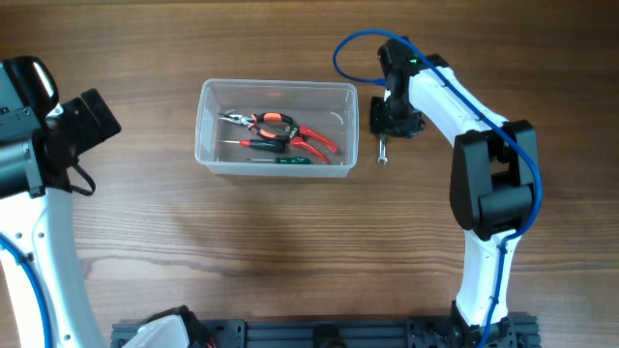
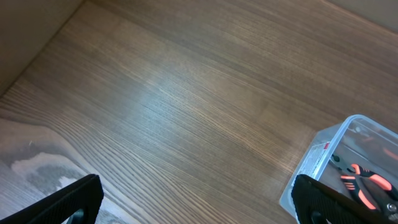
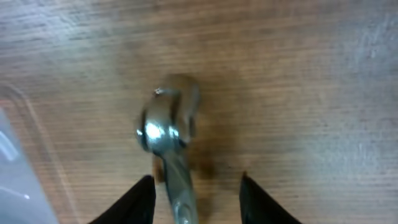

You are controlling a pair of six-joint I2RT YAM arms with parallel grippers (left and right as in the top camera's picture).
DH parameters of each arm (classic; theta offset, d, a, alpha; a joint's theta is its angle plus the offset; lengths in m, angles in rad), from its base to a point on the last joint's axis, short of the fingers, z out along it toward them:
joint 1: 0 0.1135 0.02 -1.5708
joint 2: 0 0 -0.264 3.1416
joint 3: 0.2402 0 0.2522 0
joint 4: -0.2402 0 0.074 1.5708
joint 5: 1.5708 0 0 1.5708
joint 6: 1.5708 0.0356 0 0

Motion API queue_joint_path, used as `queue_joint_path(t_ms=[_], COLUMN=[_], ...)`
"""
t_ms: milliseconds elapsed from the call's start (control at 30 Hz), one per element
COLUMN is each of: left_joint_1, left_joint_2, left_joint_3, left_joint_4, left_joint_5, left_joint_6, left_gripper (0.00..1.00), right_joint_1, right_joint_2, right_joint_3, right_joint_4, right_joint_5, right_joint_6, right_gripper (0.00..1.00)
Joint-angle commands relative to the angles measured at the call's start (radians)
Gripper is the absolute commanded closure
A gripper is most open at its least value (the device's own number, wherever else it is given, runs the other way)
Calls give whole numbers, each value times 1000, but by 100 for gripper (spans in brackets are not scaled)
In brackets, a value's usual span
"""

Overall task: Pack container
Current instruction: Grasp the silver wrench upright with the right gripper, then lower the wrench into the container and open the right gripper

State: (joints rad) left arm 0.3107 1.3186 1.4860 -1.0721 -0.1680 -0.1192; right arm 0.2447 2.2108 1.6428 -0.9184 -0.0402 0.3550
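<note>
The clear plastic container (image 1: 276, 86) stands on the table left of centre, holding orange-handled pliers (image 1: 290, 130) and a green-handled screwdriver (image 1: 276, 160). Its corner also shows in the left wrist view (image 2: 323, 149) and at the left edge of the right wrist view (image 3: 15, 168). A silver metal wrench (image 1: 383, 151) lies on the table just right of the container. My right gripper (image 1: 395, 121) is over it, open, with the wrench (image 3: 166, 124) between the fingers (image 3: 196, 205), nearer the left one. My left gripper (image 2: 202, 208) is open and empty, far left of the container (image 1: 92, 116).
The tabletop is brown wood grain (image 1: 290, 251). A black rail (image 1: 319, 333) runs along the front edge. A blue cable (image 1: 348, 48) loops above the right arm.
</note>
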Motion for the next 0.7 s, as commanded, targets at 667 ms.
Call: queue_joint_path(t_ms=[667], left_joint_1=[6], left_joint_2=[3], left_joint_3=[3], left_joint_4=[1], left_joint_5=[-9], left_joint_6=[-20], left_gripper=[0], right_joint_1=[6], right_joint_2=[-180], right_joint_3=[128], right_joint_4=[-118], right_joint_5=[224], right_joint_6=[-64], right_gripper=[96])
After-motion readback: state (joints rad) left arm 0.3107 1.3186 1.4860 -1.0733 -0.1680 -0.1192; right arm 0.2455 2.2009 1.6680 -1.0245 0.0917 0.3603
